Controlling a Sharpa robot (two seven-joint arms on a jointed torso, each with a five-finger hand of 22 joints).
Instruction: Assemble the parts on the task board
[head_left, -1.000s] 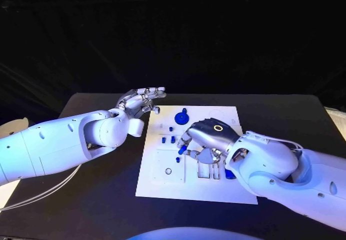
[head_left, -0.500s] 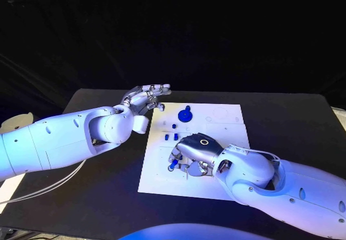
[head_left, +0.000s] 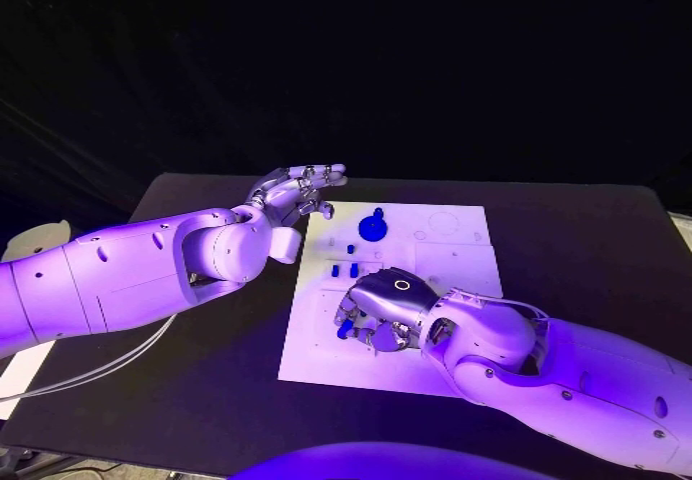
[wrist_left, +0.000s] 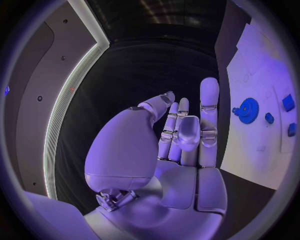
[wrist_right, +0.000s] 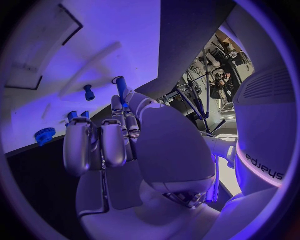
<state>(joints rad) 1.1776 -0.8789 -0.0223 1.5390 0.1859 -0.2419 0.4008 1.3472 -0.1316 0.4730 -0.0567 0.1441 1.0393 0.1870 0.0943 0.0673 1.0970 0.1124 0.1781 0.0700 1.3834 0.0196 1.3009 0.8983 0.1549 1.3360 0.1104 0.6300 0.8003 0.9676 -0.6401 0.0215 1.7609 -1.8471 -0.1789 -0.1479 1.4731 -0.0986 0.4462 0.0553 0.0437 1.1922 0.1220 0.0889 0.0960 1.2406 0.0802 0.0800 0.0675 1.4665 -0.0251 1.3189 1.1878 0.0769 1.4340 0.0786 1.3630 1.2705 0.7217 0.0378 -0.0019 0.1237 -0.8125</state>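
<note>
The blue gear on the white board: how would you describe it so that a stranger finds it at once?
Find the white task board in the middle of the black table. On its far part, near the open left hand, lies the blue gear. It is a round toothed disc, much bigger than the small blue pegs lying nearer the right hand.

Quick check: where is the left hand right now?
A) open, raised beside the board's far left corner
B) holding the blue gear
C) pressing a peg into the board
A: the left hand holds nothing, fingers extended, beside the board; the gear lies untouched.
</note>
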